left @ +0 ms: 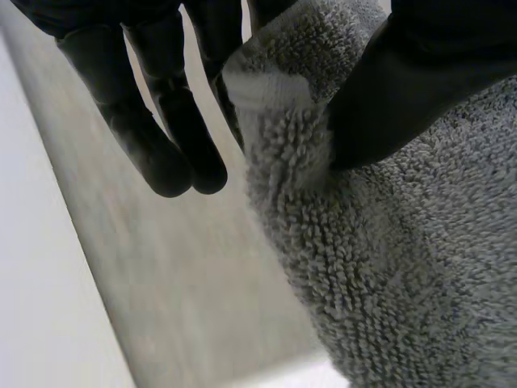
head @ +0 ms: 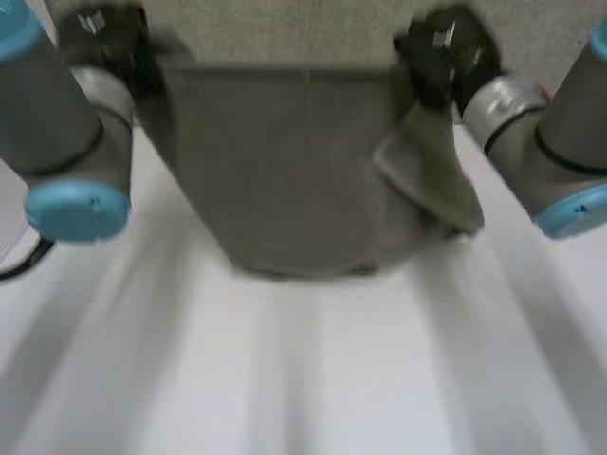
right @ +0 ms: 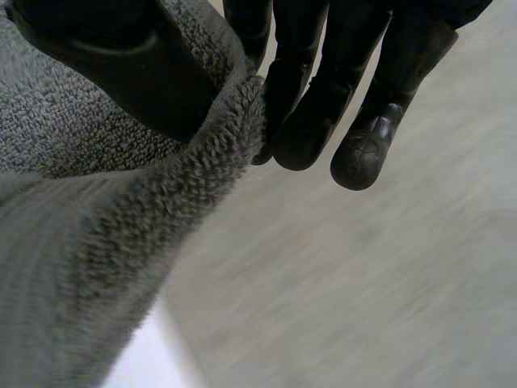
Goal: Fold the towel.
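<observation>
Towel: grey terry-cloth towel [head: 285, 161], upper centre of your head view, spread as a sheet between both hands. Its lower edge lies toward 6 o'clock, over the white table [head: 303, 379]. You can't tell whether that edge touches the table.
Left hand: black left hand [head: 100, 38] at 11 o'clock, on the towel's left top corner. In its wrist view you see the thumb [left: 404, 89] pressed onto the corner just below the pale hem band, pinching the cloth against a finger behind it. The other fingers [left: 161, 137] hang nearly straight beside the cloth, clear of it.
Right hand: black right hand [head: 441, 52] at 1 o'clock, on the right top corner. The thumb [right: 121, 73] clamps the towel's edge against the nearest finger. The outer fingers [right: 380, 121] hold nothing.
Slack: a loose flap of towel [head: 427, 175] hangs under the right hand, trailing toward 5 o'clock.
Arms: grey left arm [head: 66, 142] at 9 o'clock and grey right arm [head: 550, 142] at 3 o'clock, one on each side of the towel.
Below fingertips: blurred grey surface in both wrist views, with white table beside it.
</observation>
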Motion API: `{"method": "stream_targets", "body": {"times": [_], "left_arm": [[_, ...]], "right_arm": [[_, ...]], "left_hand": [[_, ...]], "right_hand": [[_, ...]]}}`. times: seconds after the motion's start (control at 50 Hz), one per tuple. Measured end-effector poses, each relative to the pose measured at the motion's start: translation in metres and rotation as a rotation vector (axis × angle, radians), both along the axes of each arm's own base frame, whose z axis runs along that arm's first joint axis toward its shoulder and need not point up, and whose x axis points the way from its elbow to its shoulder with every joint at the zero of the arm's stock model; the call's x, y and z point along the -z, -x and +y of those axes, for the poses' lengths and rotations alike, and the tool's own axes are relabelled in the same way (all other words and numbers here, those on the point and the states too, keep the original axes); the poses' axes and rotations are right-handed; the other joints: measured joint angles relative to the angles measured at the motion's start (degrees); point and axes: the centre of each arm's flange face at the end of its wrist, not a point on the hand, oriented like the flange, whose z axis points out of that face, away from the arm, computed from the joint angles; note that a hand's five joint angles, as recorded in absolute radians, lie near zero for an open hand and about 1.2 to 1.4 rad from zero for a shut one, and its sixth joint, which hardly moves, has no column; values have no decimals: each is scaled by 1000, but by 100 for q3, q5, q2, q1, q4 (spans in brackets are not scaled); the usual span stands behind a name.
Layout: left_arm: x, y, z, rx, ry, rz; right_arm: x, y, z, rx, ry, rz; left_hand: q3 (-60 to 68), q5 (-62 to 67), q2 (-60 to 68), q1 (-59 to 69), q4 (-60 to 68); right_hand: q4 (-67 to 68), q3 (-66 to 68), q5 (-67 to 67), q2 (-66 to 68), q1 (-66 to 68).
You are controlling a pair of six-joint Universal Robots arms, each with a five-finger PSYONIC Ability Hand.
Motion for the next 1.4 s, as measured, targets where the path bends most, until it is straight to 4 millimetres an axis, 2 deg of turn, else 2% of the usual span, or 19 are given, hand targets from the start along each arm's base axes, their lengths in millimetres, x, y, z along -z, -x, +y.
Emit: {"method": "stream_targets", "body": {"times": [0.06,0.1,0.14,0.18,0.22,0.34,0.36,0.42,0.46,0.56,0.58,0.62,0.7,0.78,0.92,1.06,1.2,1.4], "left_arm": [[-37,-3,5,16,94,116],[-49,-6,10,28,116,168],[-53,-8,15,40,116,210],[-48,-12,21,50,86,244],[-37,-15,26,52,46,255],[32,-33,47,20,-151,216],[48,-39,52,8,-189,202],[77,-48,61,-15,-253,177],[103,-57,71,-34,-305,154],[143,-68,89,-52,-380,115],[145,-68,91,-53,-385,113],[156,-71,97,-55,-405,101],[162,-71,100,-54,-414,93],[161,-71,98,-54,-404,87],[153,-72,89,-69,-370,72],[154,-86,78,-128,-354,28],[155,-103,74,-193,-360,4],[156,-131,74,-277,-373,18]], "right_arm": [[-38,3,10,-12,164,-79],[-48,5,16,-25,203,-98],[-51,7,23,-46,208,-100],[-44,8,30,-78,174,-81],[-33,7,35,-107,123,-53],[33,10,53,-184,-165,114],[50,12,58,-192,-234,160],[78,17,68,-200,-345,246],[105,22,79,-206,-439,339],[140,31,97,-212,-542,456],[143,32,99,-212,-550,463],[155,35,104,-205,-573,478],[166,37,107,-185,-589,467],[173,39,108,-156,-590,440],[177,44,111,-109,-568,417],[182,51,114,-52,-540,411],[188,56,117,-12,-523,405],[196,62,120,28,-532,411]], "left_hand": [[0,0,0,0,0],[0,1,0,0,0],[0,6,0,0,0],[0,46,0,0,0],[1,54,0,0,0],[2,54,0,0,0],[3,54,0,0,0],[3,54,0,0,0],[4,54,0,0,0],[-326,-23,-200,-43,-160],[-427,-100,-340,-102,-293],[-1520,-1022,-1371,-913,-1399],[-3032,-2698,-2888,-2484,-2898],[-3935,-3627,-3787,-3316,-3724],[-4879,-4613,-4630,-4192,-4623],[-5769,-5532,-5549,-5042,-5484],[-6488,-6267,-6118,-5773,-6217],[-6591,-6410,-6198,-5886,-6288]], "right_hand": [[0,0,27,0,0],[0,0,40,0,0],[0,0,66,0,0],[0,0,85,0,0],[0,0,84,0,0],[0,0,84,0,0],[0,0,84,0,0],[0,1,85,0,0],[0,27,85,0,0],[0,28,85,0,0],[0,28,86,0,0],[-48,0,-14,-41,-21],[-660,-564,-733,-679,-562],[-1649,-1655,-1742,-1714,-1669],[-2566,-2501,-2716,-2500,-2607],[-3762,-3662,-3923,-3695,-3707],[-3877,-3739,-4056,-3749,-3818],[-3553,-3511,-3554,-3668,-3492]]}}
